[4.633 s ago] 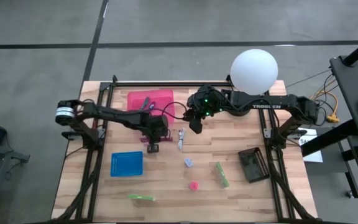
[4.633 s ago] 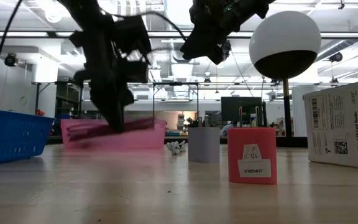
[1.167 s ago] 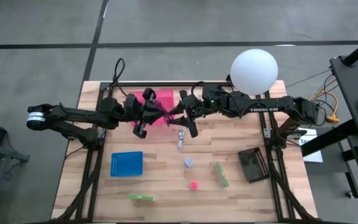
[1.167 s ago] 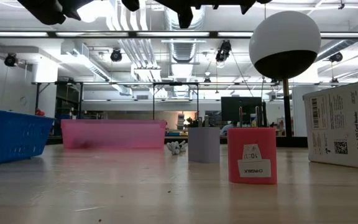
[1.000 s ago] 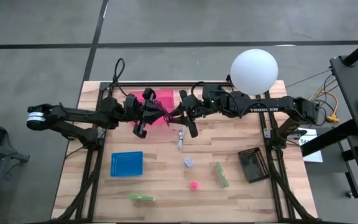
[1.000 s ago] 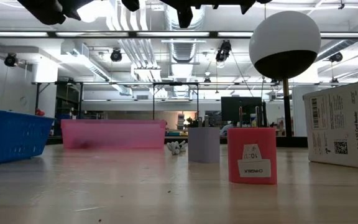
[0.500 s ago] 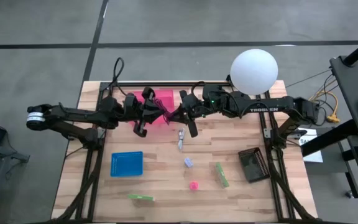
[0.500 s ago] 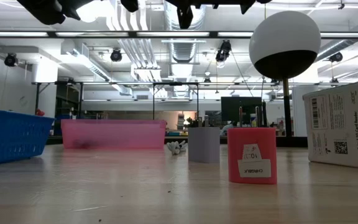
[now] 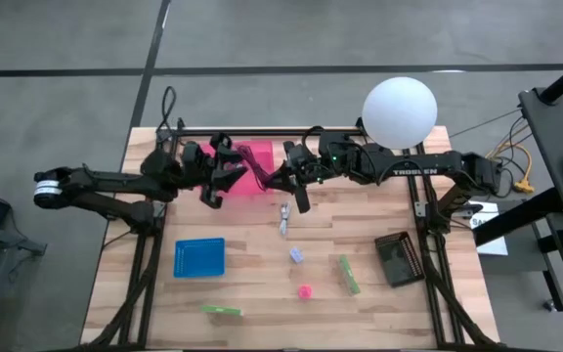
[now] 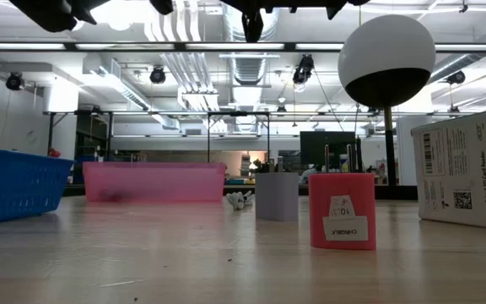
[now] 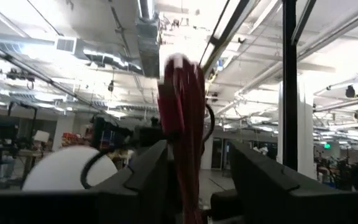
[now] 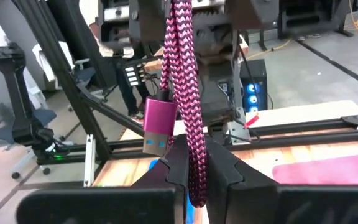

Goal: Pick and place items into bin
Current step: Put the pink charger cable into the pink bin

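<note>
A pink-and-black braided cable (image 9: 260,175) with a magenta plug (image 12: 156,127) is in the air between my two grippers, above the pink bin (image 9: 260,151) near the table's far edge. My left gripper (image 9: 225,168) is part open by its left end and my right gripper (image 9: 283,177) is shut on its right end. In the left wrist view the cable (image 11: 182,124) stands as a red bundle between the fingers. A bundled white cable, a lavender block (image 9: 296,255), a pink block (image 9: 305,291) and two green sticks (image 9: 348,274) (image 9: 222,310) lie on the table. My left gripper holds nothing, coming level from the table's left. The cable is lifted clear over the bin. My right gripper pinches the cable's strands (image 12: 196,155) between its two fingers (image 12: 178,163), coming level from the table's right. The plug end hangs loose beside the held strands, clear of the table.
A blue bin (image 9: 199,257) sits at the near left and a black box (image 9: 399,257) at the right. The white globe lamp (image 9: 399,110) stands at the far edge behind my right arm. In the low view a white carton (image 10: 467,169) stands at the right.
My left gripper has risen high and is now part open. My right gripper has also risen, though less.
</note>
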### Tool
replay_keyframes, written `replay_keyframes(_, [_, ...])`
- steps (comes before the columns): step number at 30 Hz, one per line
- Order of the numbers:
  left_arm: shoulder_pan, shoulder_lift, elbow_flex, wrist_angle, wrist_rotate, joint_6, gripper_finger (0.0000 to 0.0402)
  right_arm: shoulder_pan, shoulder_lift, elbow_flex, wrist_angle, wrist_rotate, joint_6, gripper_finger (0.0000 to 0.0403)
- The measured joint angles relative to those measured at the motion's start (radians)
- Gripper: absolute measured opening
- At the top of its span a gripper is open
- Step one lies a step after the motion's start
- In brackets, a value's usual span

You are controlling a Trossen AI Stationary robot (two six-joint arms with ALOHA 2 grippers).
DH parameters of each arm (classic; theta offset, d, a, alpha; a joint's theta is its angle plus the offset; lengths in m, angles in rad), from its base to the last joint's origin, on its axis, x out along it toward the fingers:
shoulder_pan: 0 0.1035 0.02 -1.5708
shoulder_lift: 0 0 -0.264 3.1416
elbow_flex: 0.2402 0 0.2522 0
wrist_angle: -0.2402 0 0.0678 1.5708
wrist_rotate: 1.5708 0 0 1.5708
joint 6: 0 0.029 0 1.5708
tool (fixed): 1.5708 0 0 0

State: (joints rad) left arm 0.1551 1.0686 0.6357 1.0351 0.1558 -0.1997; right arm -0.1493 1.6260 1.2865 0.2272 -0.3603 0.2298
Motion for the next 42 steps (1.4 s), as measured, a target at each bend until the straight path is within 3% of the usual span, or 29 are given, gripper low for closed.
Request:
replay_keyframes(9, [0.015, -0.153, -0.004, -0.207, 0.000, 0.054, 0.0174, 0.000, 0.004, 0.000, -0.002, 0.063, 0.010, 0.0013])
replay_keyframes(19, [0.015, -0.286, -0.005, -0.365, -0.005, 0.053, 0.0174, -0.035, 0.093, 0.001, -0.002, 0.087, 0.221, 0.0013])
replay_keyframes(32, [0.015, -0.301, -0.005, -0.375, -0.005, 0.049, 0.0173, -0.103, 0.261, 0.012, -0.012, 0.131, 0.464, 0.0013])
replay_keyframes(42, [0.015, -0.287, -0.005, -0.392, -0.008, 0.048, 0.0173, -0.150, 0.443, 0.179, -0.047, 0.126, 0.537, 0.0013])
